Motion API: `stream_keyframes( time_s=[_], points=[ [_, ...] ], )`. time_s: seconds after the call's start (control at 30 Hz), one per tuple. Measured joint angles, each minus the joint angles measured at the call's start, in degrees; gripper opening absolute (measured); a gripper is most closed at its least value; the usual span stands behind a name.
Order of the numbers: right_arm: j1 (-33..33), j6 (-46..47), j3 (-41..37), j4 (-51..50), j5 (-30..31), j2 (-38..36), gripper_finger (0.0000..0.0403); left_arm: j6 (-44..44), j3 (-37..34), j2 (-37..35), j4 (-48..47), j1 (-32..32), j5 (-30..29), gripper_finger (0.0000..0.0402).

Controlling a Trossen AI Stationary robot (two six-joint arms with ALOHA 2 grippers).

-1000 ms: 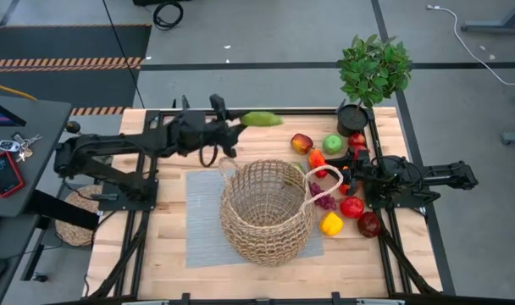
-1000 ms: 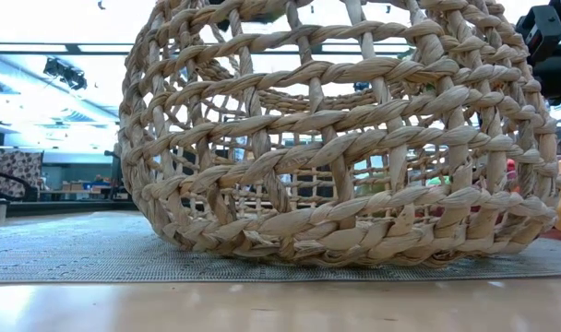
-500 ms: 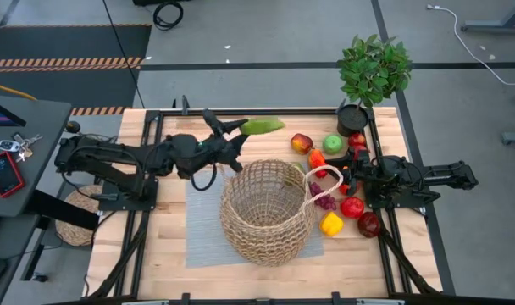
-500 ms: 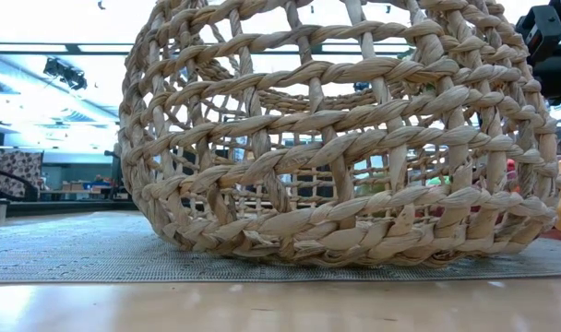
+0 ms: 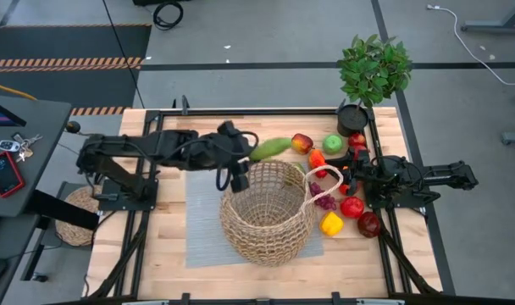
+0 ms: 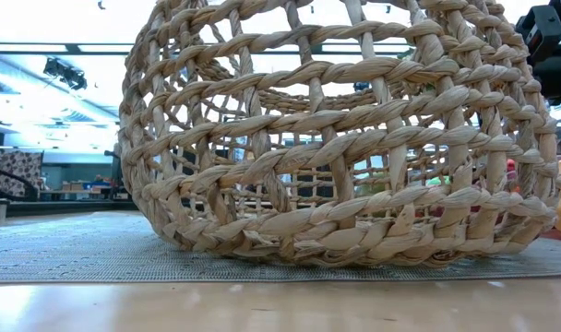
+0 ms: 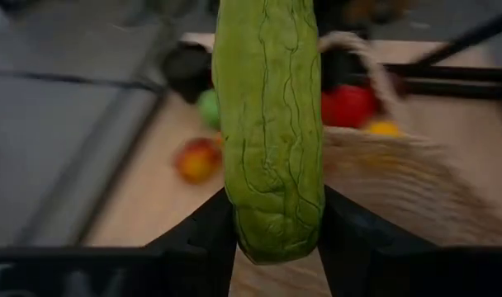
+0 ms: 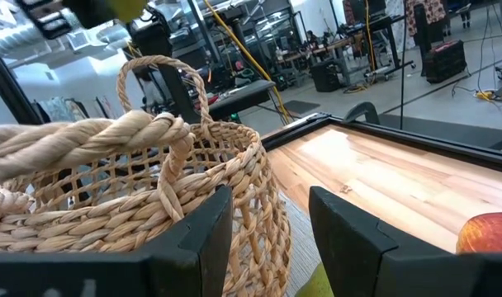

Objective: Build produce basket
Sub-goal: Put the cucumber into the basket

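Left arm reached across the table (image 5: 168, 254) from its left side, stretched nearly level, wrist just short of the basket's (image 5: 266, 212) far-left rim. Left hand (image 7: 272, 216) was clenched on a long green vegetable (image 5: 269, 148), gripped at one end, the free end pointing toward the loose fruit. The vegetable hung above and just beyond the rim, not yet over the opening. Judgement: to do this step well, carry it until most of its length sits over the basket mouth, tip it down so it clears the near loop handle (image 5: 229, 165), and let go low rather than from height, as it could bridge the rim and roll off. The remaining produce (image 5: 342, 182) lay right of the basket. Right hand (image 5: 349, 174) rested beside the right handle; its fingers (image 8: 200, 239) stood apart, grasping nothing.
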Motion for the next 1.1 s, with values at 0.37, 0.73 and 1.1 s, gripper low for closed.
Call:
stream_keyframes(
  time_s=[0.37, 0.73, 1.1],
  points=[
    [0.02, 0.0, -0.01, -0.01, -0.01, 0.02, 0.0168, -8.51, 1.25, 1.21, -2.76, 1.41, 17.2, 0.0148],
    [0.02, 0.0, -0.01, 0.0, -0.01, 0.01, 0.0168, -8.83, 1.23, 1.2, -2.12, 1.25, 25.03, 0.0148],
    [0.0, 0.0, -0.01, 0.0, 0.0, 0.0, 0.0168, -10.21, 1.23, 1.34, 0.21, -1.35, 22.79, 0.0149]
  ],
)
